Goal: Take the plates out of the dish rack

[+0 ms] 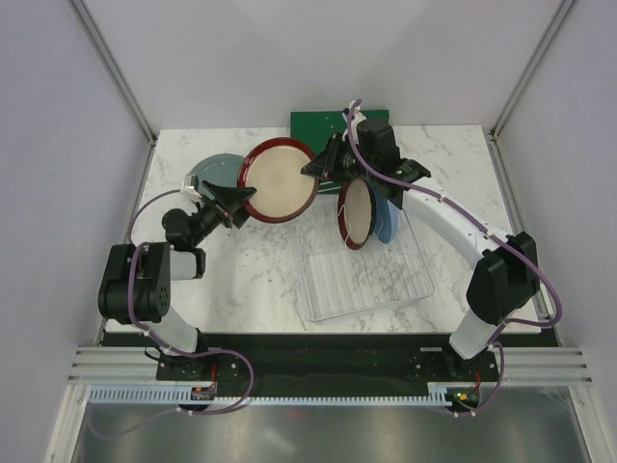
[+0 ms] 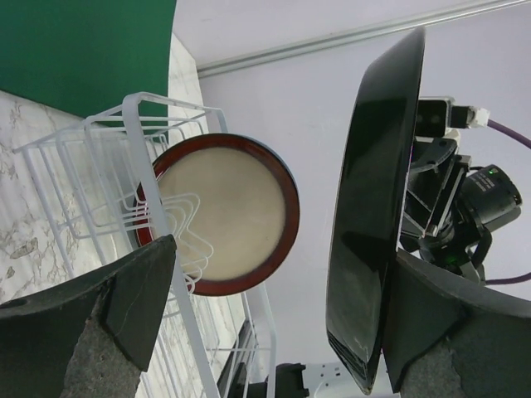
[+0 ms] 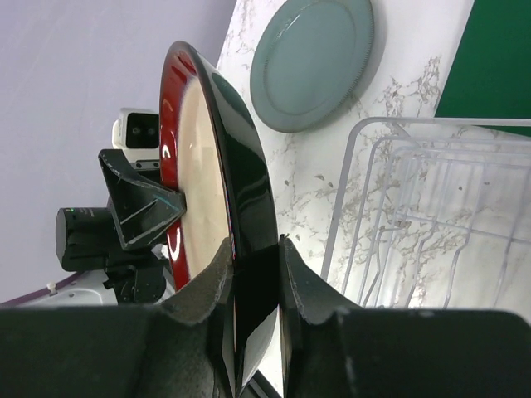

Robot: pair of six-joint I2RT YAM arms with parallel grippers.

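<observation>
White marble counter (image 1: 251, 275), pale walls. Near the far edge's middle, the right claw (image 1: 316, 170) is pinching a red-rimmed plate (image 1: 280, 183) face up by its right rim. The left claw (image 1: 239, 204), gaping wide, is straddling the opposite rim.

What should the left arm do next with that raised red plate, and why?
Probably shut the left pincer on the raised red plate: it straddles one rim, open, while the right pincer is clamped on the opposite rim, so this looks like a handover.
</observation>
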